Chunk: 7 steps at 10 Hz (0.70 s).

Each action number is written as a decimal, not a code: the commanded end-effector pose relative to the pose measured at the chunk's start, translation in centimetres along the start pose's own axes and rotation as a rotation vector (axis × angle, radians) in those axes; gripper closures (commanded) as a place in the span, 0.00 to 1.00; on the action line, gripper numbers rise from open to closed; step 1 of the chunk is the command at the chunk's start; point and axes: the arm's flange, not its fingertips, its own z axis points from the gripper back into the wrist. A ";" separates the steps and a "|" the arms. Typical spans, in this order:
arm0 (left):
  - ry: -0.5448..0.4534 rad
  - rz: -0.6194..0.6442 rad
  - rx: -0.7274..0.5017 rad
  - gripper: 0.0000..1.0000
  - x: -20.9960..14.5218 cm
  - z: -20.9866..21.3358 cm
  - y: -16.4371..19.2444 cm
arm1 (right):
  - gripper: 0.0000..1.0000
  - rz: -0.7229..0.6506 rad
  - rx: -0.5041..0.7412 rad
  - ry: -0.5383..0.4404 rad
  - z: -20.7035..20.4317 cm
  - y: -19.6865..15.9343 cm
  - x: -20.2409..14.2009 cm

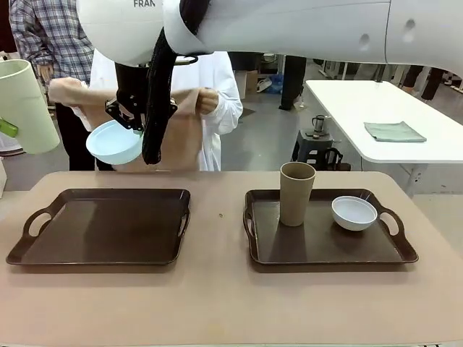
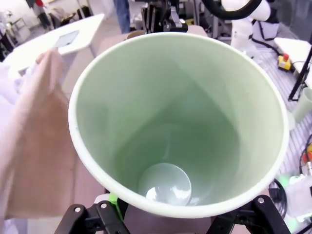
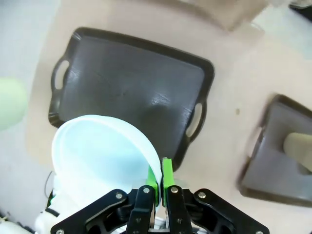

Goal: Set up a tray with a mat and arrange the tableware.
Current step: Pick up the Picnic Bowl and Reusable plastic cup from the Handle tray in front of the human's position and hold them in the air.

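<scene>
My right arm reaches across to the left, and my right gripper (image 1: 130,117) (image 3: 160,184) is shut on the rim of the light blue bowl (image 1: 113,142) (image 3: 100,153), held in the air above the empty left tray (image 1: 101,224) (image 3: 131,87). At the far left, my left gripper (image 2: 173,220) holds the pale green cup (image 1: 25,105) (image 2: 180,122), also raised. Across the table, a person holds up a tan mat (image 1: 184,137) (image 2: 34,146) with both hands. The brown cup (image 1: 296,192) and the white bowl (image 1: 354,212) stand on the right tray (image 1: 325,249).
Both dark trays lie side by side on the tan table (image 1: 217,303). A white side table (image 1: 376,101) with a grey cloth stands at the back right. Another person stands behind at the far left.
</scene>
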 end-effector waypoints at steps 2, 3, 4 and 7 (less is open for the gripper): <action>-0.008 -0.011 -0.015 1.00 -0.3 -0.4 0.2 | 1.00 0.009 0.013 -0.010 0.0 0.2 0.1; -0.008 -0.011 -0.015 1.00 -0.3 -0.4 0.2 | 1.00 0.009 0.013 -0.010 0.0 0.2 0.1; -0.008 -0.011 -0.015 1.00 -0.3 -0.4 0.2 | 1.00 0.009 0.013 -0.010 0.0 0.2 0.1; -0.008 -0.011 -0.015 1.00 -0.3 -0.4 0.2 | 1.00 0.009 0.013 -0.010 0.0 0.2 0.1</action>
